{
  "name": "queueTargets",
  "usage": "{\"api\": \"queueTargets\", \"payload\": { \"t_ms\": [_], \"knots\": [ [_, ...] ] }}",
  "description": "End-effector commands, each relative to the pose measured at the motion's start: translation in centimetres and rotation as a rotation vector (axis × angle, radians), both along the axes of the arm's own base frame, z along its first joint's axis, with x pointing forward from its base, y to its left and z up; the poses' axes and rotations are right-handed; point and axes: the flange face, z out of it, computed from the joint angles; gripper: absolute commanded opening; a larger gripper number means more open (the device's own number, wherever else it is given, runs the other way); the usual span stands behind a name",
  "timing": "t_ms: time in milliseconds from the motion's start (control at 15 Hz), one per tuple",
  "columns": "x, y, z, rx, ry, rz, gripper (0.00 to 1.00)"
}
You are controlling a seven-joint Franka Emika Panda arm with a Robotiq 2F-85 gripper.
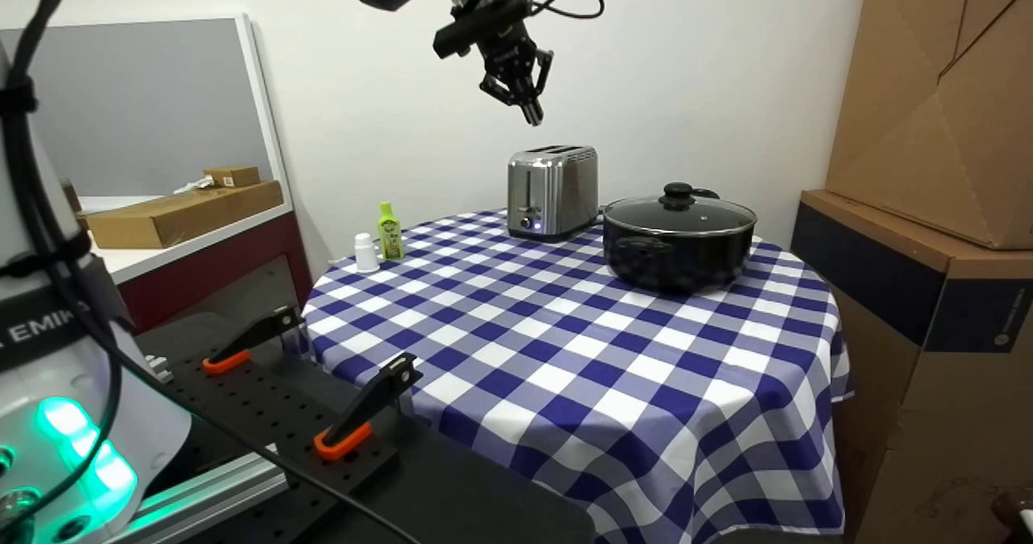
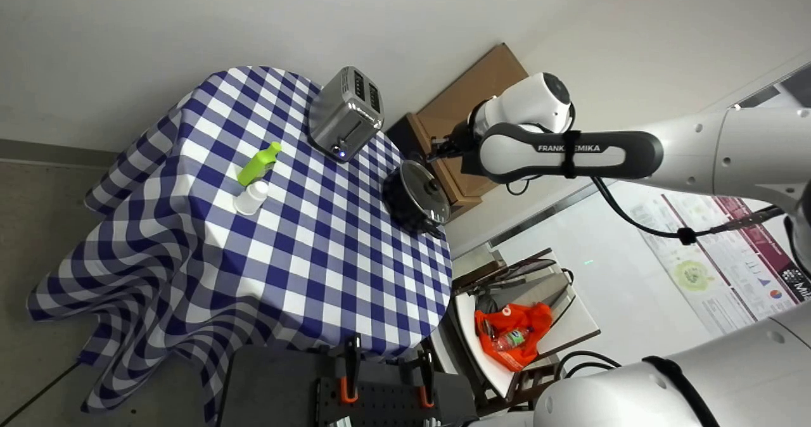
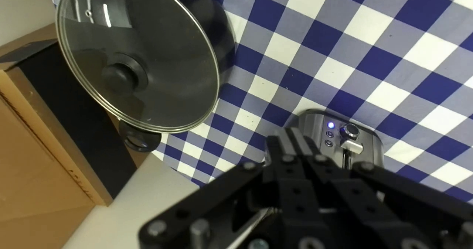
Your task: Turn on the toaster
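Note:
The shiny silver toaster (image 1: 571, 189) stands on the checked cloth in both exterior views (image 2: 339, 113). In the wrist view its front panel (image 3: 321, 129) shows a lit blue light (image 3: 330, 125), a round knob (image 3: 351, 130), two small buttons and a lever (image 3: 351, 146). The lever sits at the knob end of its slot. My gripper (image 1: 533, 116) is in the air, higher than the toaster and apart from it. In the wrist view the fingertips (image 3: 291, 131) are together with nothing visible between them, and the gripper hides most of the toaster.
A black lidded pot (image 1: 678, 245) stands beside the toaster. A green bottle (image 1: 391, 233) and a white bottle (image 1: 365, 253) stand near the table's side. Cardboard boxes (image 1: 928, 108) rise beyond the pot. Clamps (image 1: 367, 407) are on the black mount board.

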Motion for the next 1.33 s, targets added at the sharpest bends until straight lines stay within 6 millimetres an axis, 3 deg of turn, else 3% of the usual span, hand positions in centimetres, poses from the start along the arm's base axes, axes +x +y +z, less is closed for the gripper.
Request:
{"api": "queueTargets", "payload": {
  "t_ms": [0,267,800,1267],
  "knots": [
    [3.2,0.5,-3.8,-0.048,0.006,0.109,0.0],
    [4.4,1.6,-7.4,-0.093,-0.003,0.197,0.0],
    [6.1,5.2,-12.2,-0.062,-0.081,0.157,0.0],
    [7.3,8.1,-18.0,-0.083,-0.084,0.168,0.0]
  ]
}}
